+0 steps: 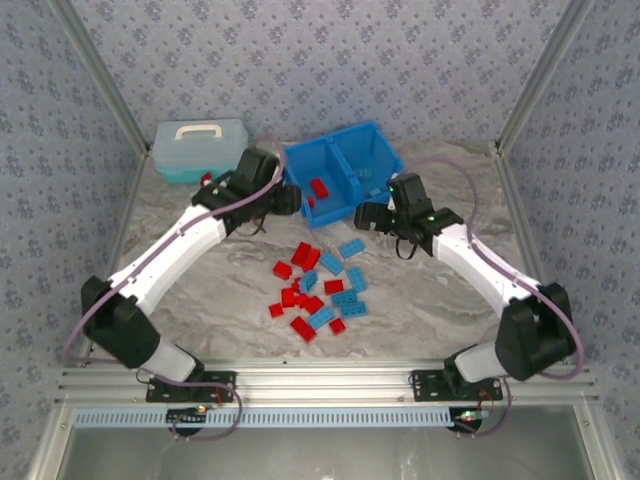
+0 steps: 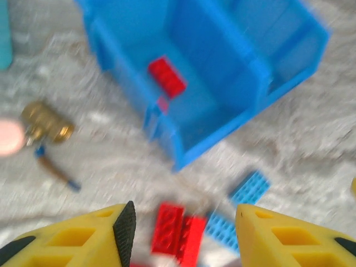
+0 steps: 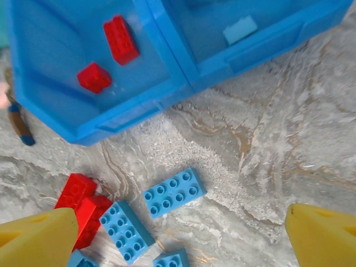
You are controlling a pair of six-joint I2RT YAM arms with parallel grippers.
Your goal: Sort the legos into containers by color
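Early in the sort, judging by the count: two red bricks [image 3: 121, 39] in the left compartment [image 3: 50, 50] of the blue bin [image 1: 378, 150], two light blue bricks [image 3: 240, 29] in the right compartment [image 3: 194, 39], and the bulk of the legos [image 1: 318, 290] loose in a mixed heap on the table [image 1: 240, 300], mid-frame in the top view, just below the bin. Left jaws released and empty, poised by the bin's lower left corner above a touching pair of red bricks. Right jaws spread wide too, nothing between them, by the bin's lower right corner above two light blue bricks [image 3: 173, 192].

Plenty to go wrong from here. Packed tightly, red against blue, so could clamp a neighbour of the wrong colour along with the target, or nudge the heap apart. Close to the bin's front wall on both sides, so could clip it and shove or tilt the bin. Converging on one small heap and one bin, so could foul each other mid-frame. Released from too high, could bounce a brick over the low divider into the wrong compartment. Brass fitting [image 2: 47, 123] and pink disc [image 2: 8, 136] at the bin's left: not part of the sort, easily swept aside by the left arm [image 1: 190, 240]
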